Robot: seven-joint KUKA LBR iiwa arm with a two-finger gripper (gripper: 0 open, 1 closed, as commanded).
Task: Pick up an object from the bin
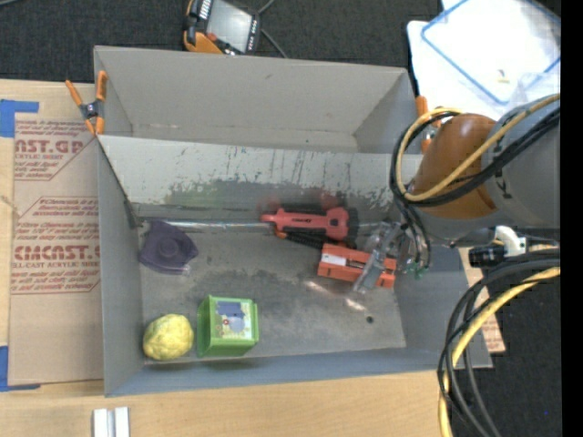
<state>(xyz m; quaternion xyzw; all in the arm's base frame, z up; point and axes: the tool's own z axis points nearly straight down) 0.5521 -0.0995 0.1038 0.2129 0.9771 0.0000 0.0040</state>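
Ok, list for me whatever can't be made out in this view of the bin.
- The orange block, camera view: part of it is hidden under the hand.
- Whether the hand touches the block: cannot tell, seen from above.
- The green box, front left: the print on its top is too small to read.
- The purple thing, left side: too shapeless to name.

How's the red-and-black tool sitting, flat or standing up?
Flat. The red-and-black tool lies on its side on the floor of the bin, its length running along the back wall.
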